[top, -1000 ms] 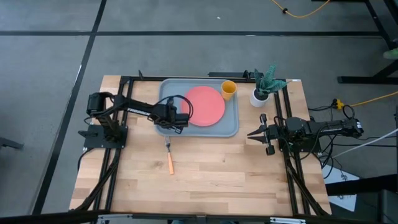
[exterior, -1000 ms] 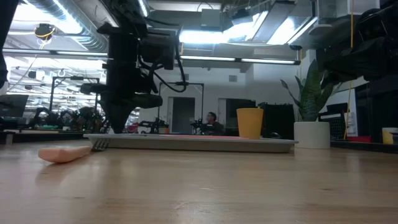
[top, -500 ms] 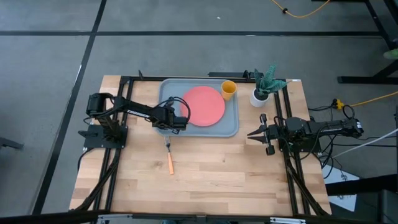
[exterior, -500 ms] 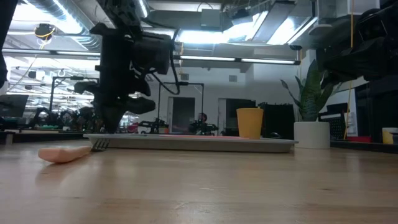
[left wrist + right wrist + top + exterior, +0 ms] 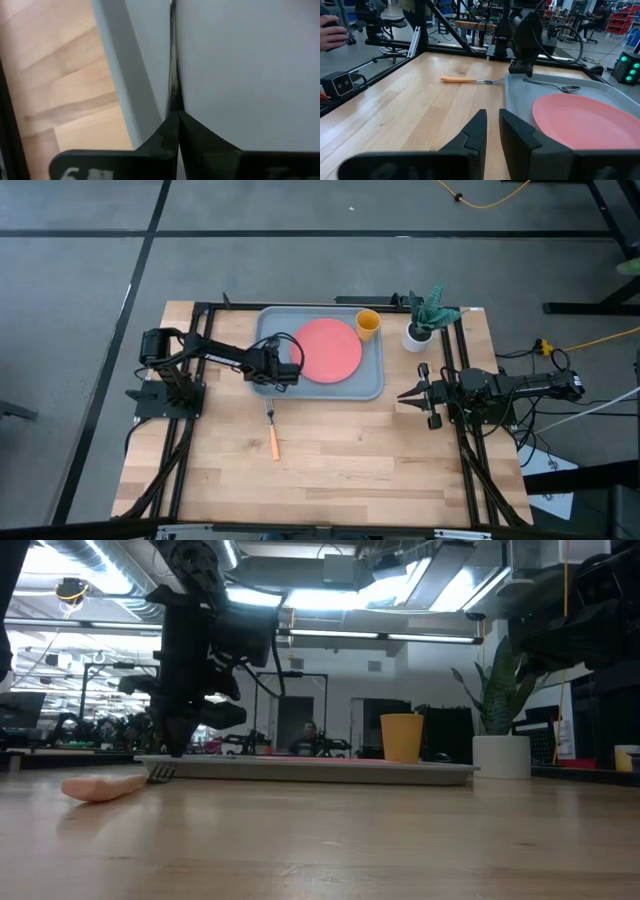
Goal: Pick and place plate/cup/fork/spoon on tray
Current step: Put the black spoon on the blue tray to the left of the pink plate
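The light blue-grey tray (image 5: 372,385) lies at the table's far middle. The coral-pink plate (image 5: 330,350) lies flat on it and the yellow-orange cup (image 5: 367,323) stands upright at its far right corner. The dark spoon (image 5: 552,86) lies on the tray's floor left of the plate. My left gripper (image 5: 280,372) stands over the tray's left part, shut on the spoon. The fork (image 5: 272,430) lies flat on the wood just in front of the tray, its head toward it. My right gripper (image 5: 412,393) waits at the table's right side, empty, its fingers a little apart. My left gripper pinches the spoon's thin handle (image 5: 173,95) between its two fingers, at the handle's free end (image 5: 526,79). The fingers come from above, pointing down. The spoon stretches away from the fingertips toward the tray's far side, and its bowl (image 5: 570,89) rests on the tray's floor.
A white pot with a green plant (image 5: 417,335) stands right of the tray at the far right. Black frame rails run along the table's left and right sides. Bare wood stretches across the near half of the table.
My left gripper has gone a little toward the table's left edge, over the tray's left part, staying low and shut. The plate, cup and fork have kept their places.
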Robot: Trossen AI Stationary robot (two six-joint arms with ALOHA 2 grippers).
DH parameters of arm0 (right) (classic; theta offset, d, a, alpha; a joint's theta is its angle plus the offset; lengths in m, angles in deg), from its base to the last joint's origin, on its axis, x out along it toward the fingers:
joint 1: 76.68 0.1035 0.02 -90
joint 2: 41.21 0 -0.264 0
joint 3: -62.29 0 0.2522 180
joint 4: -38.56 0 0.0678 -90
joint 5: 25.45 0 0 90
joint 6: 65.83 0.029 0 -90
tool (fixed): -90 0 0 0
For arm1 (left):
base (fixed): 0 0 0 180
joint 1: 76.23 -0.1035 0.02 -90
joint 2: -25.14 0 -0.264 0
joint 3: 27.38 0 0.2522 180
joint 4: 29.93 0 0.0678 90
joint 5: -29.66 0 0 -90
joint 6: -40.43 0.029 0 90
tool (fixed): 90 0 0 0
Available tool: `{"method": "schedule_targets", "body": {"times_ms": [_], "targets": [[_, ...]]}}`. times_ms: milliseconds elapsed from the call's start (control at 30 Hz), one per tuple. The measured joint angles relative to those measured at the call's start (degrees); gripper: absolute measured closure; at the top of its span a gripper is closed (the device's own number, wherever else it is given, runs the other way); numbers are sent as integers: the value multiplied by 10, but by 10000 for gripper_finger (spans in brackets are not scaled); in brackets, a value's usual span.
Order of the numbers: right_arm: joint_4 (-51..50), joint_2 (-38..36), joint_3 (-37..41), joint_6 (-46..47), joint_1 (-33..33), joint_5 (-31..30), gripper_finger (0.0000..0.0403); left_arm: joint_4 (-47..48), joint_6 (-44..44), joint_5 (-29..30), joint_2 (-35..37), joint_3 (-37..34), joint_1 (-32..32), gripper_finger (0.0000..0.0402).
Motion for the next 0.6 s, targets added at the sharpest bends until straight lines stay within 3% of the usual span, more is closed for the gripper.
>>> {"method": "schedule_targets", "body": {"times_ms": [600], "targets": [[0, 0, 0, 0, 0, 0, 347, -37, 2, 2, 0, -30, -4, 392]]}}
